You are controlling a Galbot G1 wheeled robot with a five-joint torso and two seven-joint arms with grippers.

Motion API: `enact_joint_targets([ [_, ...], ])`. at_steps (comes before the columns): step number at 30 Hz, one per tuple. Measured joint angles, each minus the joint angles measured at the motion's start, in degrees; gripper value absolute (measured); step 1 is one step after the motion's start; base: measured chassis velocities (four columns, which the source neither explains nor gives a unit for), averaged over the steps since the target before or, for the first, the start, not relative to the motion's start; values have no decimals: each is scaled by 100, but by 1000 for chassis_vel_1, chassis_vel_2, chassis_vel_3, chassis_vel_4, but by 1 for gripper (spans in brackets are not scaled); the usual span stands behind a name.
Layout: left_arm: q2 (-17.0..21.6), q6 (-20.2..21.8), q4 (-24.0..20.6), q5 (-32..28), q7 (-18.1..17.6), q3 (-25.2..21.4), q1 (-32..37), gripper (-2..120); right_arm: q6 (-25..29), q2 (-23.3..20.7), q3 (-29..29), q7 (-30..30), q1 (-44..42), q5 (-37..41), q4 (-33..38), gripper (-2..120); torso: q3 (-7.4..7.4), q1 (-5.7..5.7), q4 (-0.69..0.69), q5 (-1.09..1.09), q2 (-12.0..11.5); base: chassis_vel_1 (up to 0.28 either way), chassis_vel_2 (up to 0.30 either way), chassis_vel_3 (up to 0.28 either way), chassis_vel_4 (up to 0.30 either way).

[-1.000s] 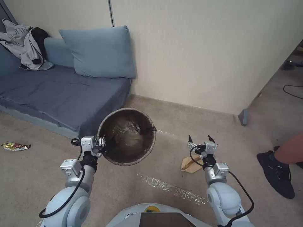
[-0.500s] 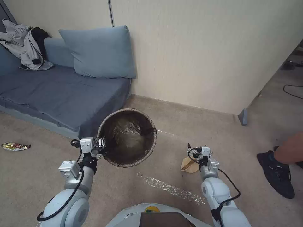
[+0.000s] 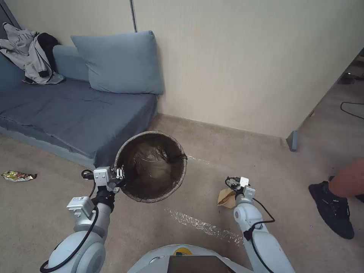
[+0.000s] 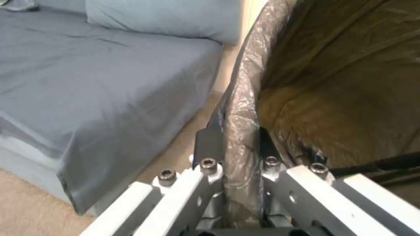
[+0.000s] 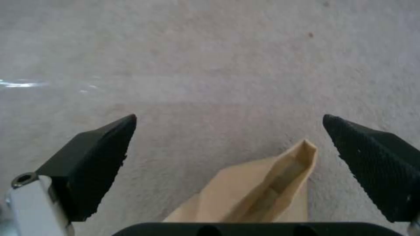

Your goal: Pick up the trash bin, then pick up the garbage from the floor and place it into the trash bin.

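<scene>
The trash bin [image 3: 151, 165], round and lined with a dark bag, hangs tilted above the carpet with its mouth toward me. My left gripper [image 3: 120, 177] is shut on its near rim; the left wrist view has the bag-covered rim [image 4: 241, 131] pinched between the two fingers. A piece of garbage, a tan folded paper [image 3: 226, 197], lies on the carpet at right. My right gripper [image 5: 229, 131] is low over it, open, with the tan paper [image 5: 258, 193] lying between the black fingertips [image 5: 94, 150]. A yellow snack wrapper [image 3: 17, 176] lies on the floor at far left.
A blue sofa [image 3: 68, 113] with a cushion [image 3: 121, 62] and a grey jacket [image 3: 28, 53] stands at the left. A cream wall [image 3: 246, 64] runs behind. A strip of clear film [image 3: 204, 226] lies on the carpet before me. A person's leg and black shoe [image 3: 333, 208] stand at right.
My right gripper has dropped down toward the tan paper on the floor, staying open. The bin and left gripper shifted slightly left and down.
</scene>
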Motion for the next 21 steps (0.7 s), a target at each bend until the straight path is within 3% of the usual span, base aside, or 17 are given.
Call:
enact_joint_targets([
  [7, -21, -3, -3, 9, -3, -29, 22, 2, -175, 161, -20, 507, 510, 419, -693, 100, 0, 0, 0, 0, 0, 0, 0, 0, 0],
  [21, -13, -4, -3, 18, 3, -25, 2, 2, -175, 316, 28, 628, 910, 555, -1495, 100, 0, 0, 0, 0, 0, 0, 0, 0, 0],
])
